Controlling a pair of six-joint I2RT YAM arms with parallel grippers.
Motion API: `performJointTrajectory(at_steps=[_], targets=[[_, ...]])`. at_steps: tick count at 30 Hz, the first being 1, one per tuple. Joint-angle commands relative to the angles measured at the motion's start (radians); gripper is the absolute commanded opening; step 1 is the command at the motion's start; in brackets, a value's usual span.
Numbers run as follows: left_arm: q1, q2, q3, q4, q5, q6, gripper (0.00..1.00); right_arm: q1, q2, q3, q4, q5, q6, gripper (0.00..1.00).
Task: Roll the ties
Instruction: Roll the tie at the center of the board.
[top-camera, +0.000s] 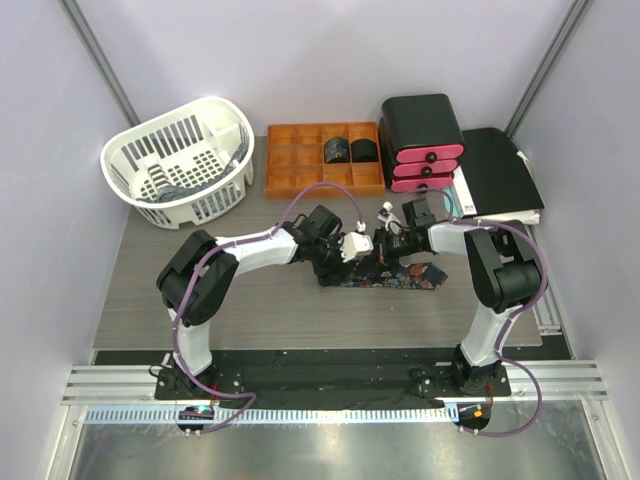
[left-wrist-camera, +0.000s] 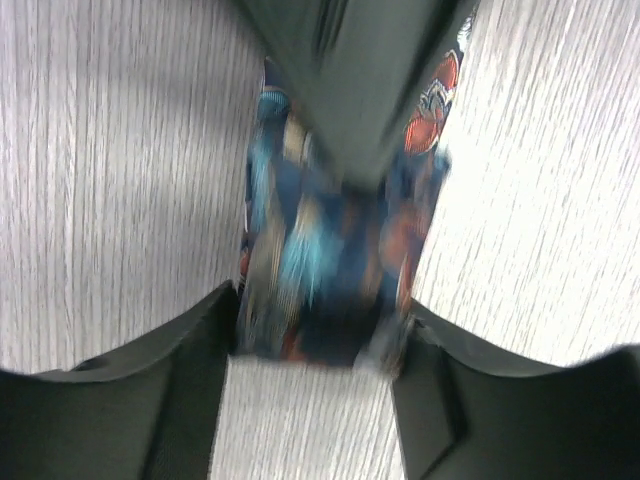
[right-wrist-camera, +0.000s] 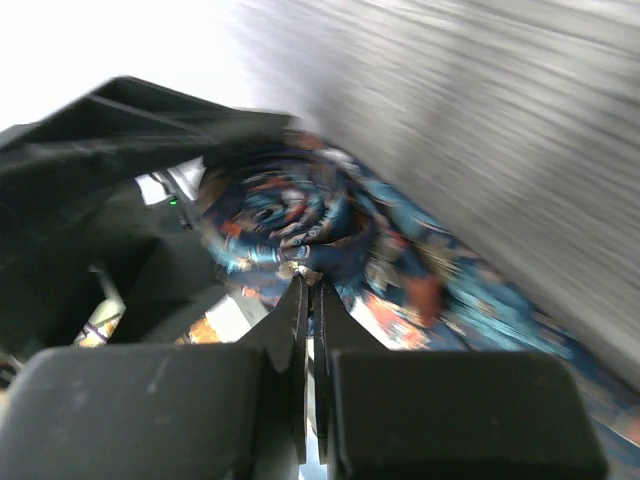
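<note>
Necktie (top-camera: 400, 277), dark navy with red, blue and orange print, lies on the table (top-camera: 150, 300) just in front of the orange compartment tray (top-camera: 272, 160). One end is wound into a loose spiral (right-wrist-camera: 285, 225) and the rest is flat. The left gripper (left-wrist-camera: 318, 310) stands partly open, its fingers (left-wrist-camera: 190, 380) flanking the cloth's two edges; whether they press it I cannot tell. The right gripper (right-wrist-camera: 310, 285) is closed tight, tips against the spiral's edge. Two rolled ties (top-camera: 336, 150) sit in neighbouring compartments toward the tray's right side.
</note>
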Motion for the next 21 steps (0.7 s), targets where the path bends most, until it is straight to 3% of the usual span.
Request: performJointTrajectory(at_steps=[1,13,21], targets=[[0.021,-0.069,-0.027,0.016,0.044,-0.016,0.64,-0.046,0.044,-0.018,-0.126,0.141,-0.149,0.01],[0.02,-0.087,-0.051,0.185,0.245,-0.049,0.74,-0.089,0.107,-0.005,-0.168,0.199,-0.232,0.01],[-0.012,-0.027,-0.048,0.273,0.263,0.024,0.73,-0.085,0.136,0.024,-0.175,0.172,-0.227,0.01]])
